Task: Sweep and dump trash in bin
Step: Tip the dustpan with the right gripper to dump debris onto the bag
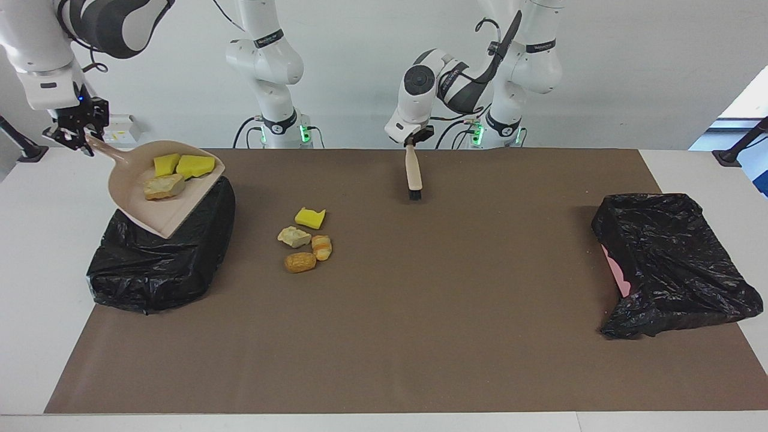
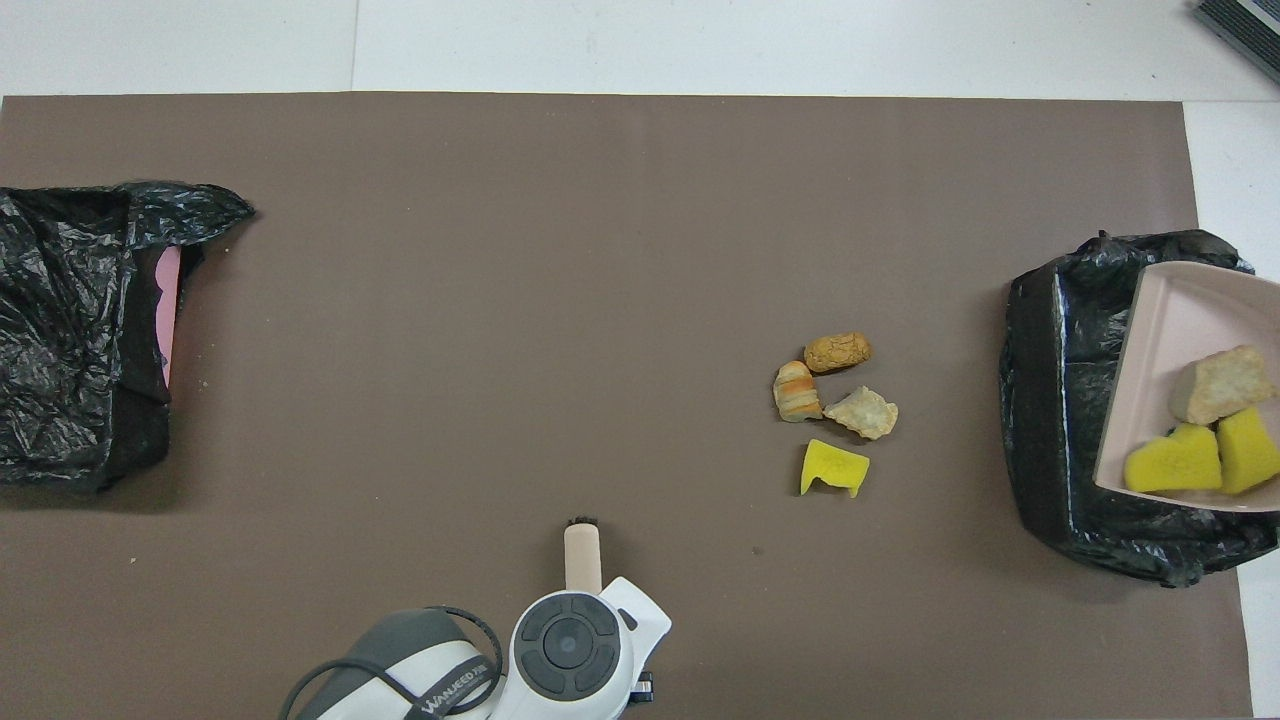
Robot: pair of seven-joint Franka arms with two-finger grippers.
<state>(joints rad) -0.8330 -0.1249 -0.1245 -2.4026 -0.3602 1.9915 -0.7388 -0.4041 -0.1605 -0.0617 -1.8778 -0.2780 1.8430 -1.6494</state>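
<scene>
My right gripper point(image 1: 75, 135) is shut on the handle of the beige dustpan point(image 1: 150, 213), which hangs tilted over the black-lined bin point(image 1: 150, 264) at the right arm's end. In the pan lie two yellow sponge pieces point(image 1: 193, 166) and a beige lump point(image 1: 162, 187); the overhead view shows them too, in the dustpan point(image 2: 1175, 320) over the bin point(image 2: 1050, 400). More trash lies on the mat: a yellow piece point(image 1: 310, 218), a beige lump point(image 1: 294, 237), a striped roll point(image 1: 322, 246), a brown roll point(image 1: 299, 262). The left gripper point(image 1: 410, 144) is shut on the brush point(image 1: 413, 177), bristles down over the mat.
A second black-bagged bin point(image 1: 672, 264) with a pink edge showing sits at the left arm's end of the brown mat point(image 1: 420, 336). In the overhead view the left arm's wrist point(image 2: 570, 650) covers its gripper; only the brush point(image 2: 582, 550) shows.
</scene>
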